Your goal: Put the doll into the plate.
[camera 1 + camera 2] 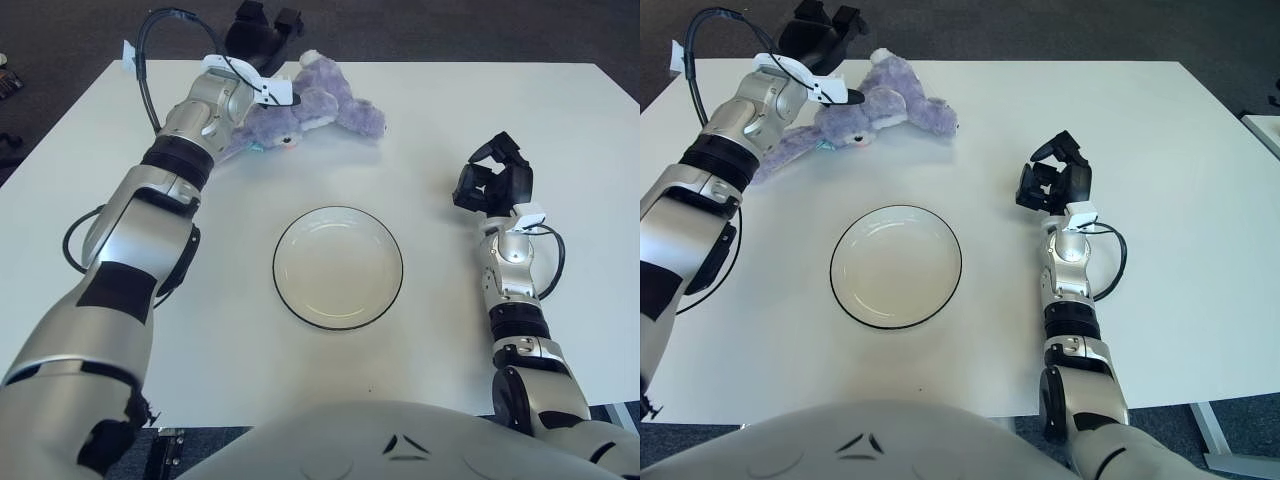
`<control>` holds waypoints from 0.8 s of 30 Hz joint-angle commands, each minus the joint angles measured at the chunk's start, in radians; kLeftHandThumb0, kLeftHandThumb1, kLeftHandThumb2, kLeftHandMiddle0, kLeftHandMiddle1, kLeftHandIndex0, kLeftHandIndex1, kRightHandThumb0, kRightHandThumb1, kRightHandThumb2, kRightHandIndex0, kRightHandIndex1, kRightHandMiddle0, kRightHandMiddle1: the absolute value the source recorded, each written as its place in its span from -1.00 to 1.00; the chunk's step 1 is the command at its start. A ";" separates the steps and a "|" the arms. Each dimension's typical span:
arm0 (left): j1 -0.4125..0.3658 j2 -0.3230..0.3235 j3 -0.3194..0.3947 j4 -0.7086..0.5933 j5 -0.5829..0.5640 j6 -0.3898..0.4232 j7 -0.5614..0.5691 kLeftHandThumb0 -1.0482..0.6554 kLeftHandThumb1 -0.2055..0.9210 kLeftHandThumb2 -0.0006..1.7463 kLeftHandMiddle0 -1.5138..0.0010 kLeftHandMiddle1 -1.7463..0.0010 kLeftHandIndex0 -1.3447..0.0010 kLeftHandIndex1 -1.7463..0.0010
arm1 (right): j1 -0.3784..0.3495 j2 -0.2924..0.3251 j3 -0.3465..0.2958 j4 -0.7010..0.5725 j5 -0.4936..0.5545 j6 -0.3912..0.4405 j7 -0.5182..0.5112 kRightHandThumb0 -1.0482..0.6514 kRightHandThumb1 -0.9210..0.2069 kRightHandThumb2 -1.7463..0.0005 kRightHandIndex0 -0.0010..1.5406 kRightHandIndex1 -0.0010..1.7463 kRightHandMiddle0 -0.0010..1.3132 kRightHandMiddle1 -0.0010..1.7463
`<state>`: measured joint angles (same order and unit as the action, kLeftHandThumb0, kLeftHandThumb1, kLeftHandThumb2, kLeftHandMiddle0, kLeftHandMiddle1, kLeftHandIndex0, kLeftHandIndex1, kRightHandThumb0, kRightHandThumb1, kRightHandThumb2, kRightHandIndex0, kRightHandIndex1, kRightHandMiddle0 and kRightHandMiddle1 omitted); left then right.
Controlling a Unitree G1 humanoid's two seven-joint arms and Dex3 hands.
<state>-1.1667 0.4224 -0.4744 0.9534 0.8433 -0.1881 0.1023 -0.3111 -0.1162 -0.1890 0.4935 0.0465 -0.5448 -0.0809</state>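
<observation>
The purple plush doll lies on its side near the far edge of the white table. My left hand is over the doll's left end. Its dark fingers are spread past the far table edge, one black fingertip shows against the plush, and no grasp is visible. The round white plate with a dark rim stands empty at the table's middle, well in front of the doll. My right hand is raised to the right of the plate, fingers loosely curled and holding nothing.
A black cable loops off my left forearm above the table's far left corner. Dark floor lies beyond the far edge. My own torso fills the bottom of the view.
</observation>
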 commanded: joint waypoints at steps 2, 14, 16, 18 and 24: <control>-0.052 -0.015 -0.025 0.065 0.002 -0.011 -0.016 -0.92 0.52 -0.19 1.00 -0.92 1.00 0.03 | 0.070 0.029 0.010 0.034 -0.010 0.014 -0.008 -0.32 0.01 -0.46 0.73 1.00 -0.11 1.00; -0.101 -0.036 -0.103 0.198 0.033 0.002 -0.015 -1.00 0.86 -0.43 0.84 -1.00 1.00 0.20 | 0.081 0.025 0.017 0.012 -0.019 0.037 -0.018 -0.32 0.00 -0.46 0.73 1.00 -0.11 1.00; -0.106 -0.042 -0.113 0.210 0.035 0.017 -0.021 -1.00 0.92 -0.46 0.85 -1.00 1.00 0.22 | 0.083 0.024 0.017 0.009 -0.018 0.040 -0.017 -0.32 0.00 -0.46 0.73 1.00 -0.11 1.00; -0.110 -0.048 -0.119 0.220 0.036 0.032 -0.023 -1.00 0.95 -0.48 0.87 -1.00 1.00 0.24 | 0.084 0.024 0.018 0.007 -0.017 0.042 -0.016 -0.32 0.00 -0.46 0.73 1.00 -0.11 1.00; -0.111 -0.064 -0.128 0.242 0.029 0.062 -0.023 -1.00 0.99 -0.50 0.86 -1.00 1.00 0.26 | 0.088 0.024 0.020 -0.001 -0.017 0.049 -0.019 -0.32 0.00 -0.46 0.74 1.00 -0.11 1.00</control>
<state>-1.2491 0.3672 -0.5939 1.1820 0.8705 -0.1436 0.0858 -0.2950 -0.1225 -0.1737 0.4598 0.0311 -0.5100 -0.0955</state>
